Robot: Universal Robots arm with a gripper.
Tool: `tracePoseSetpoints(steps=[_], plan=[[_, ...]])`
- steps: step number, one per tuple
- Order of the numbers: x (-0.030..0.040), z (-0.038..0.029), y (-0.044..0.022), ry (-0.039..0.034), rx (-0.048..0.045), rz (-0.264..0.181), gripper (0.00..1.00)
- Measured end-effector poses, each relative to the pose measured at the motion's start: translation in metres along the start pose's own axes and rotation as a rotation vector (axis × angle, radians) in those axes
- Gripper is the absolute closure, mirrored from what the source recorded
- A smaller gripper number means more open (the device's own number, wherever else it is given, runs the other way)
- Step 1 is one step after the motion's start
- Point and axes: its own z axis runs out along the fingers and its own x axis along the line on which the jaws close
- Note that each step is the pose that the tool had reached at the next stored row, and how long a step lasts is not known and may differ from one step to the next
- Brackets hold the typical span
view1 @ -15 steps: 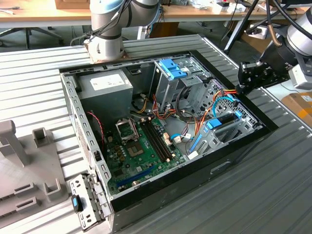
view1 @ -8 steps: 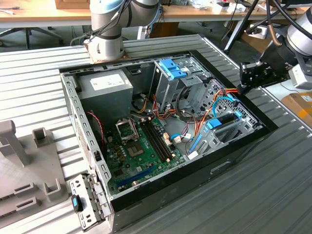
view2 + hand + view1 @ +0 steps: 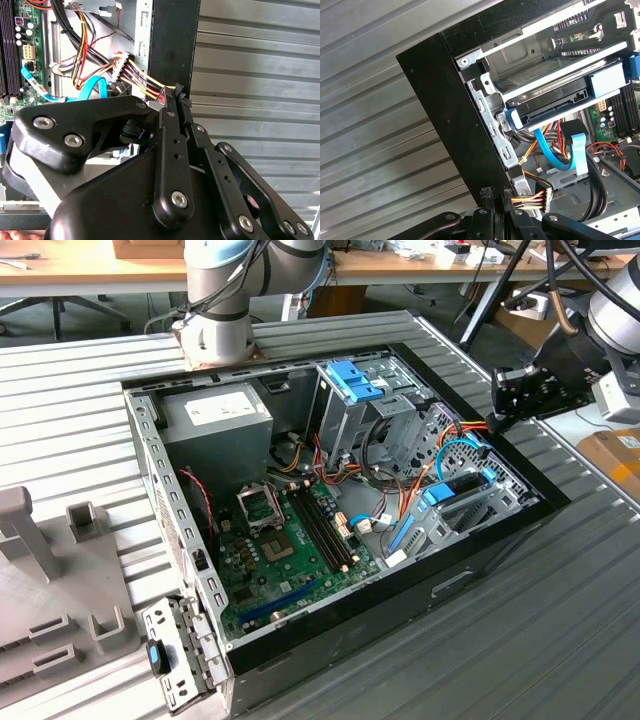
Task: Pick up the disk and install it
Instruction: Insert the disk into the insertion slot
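The disk [image 3: 462, 484] is sitting in its bay along the computer case's [image 3: 480, 550] edge at the exterior view's right. Beyond, your gripper [image 3: 180, 97] is hovering at that edge's far corner, angling downward, jaws closed on some coloured wires.

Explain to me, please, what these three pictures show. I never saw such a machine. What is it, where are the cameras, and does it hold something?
The machine is one robot arm with a black gripper at its end. The exterior view is taken by a camera standing off the arm; both wrist views come from cameras riding on the arm, near the gripper. On the ribbed metal table lies an open computer case, with a circuit board, coloured wires and a grey power box. The disk, edged by blue rails, sits in a bay of the case. The gripper is at the case's black wall, close to the wires; it holds some of them.
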Motion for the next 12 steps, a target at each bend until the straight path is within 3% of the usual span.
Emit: tracePoseSetpoints(steps=[12], plan=[[-0.0001,-0.0024,-0.0007,-0.0001,0.0001,0.0,0.83]])
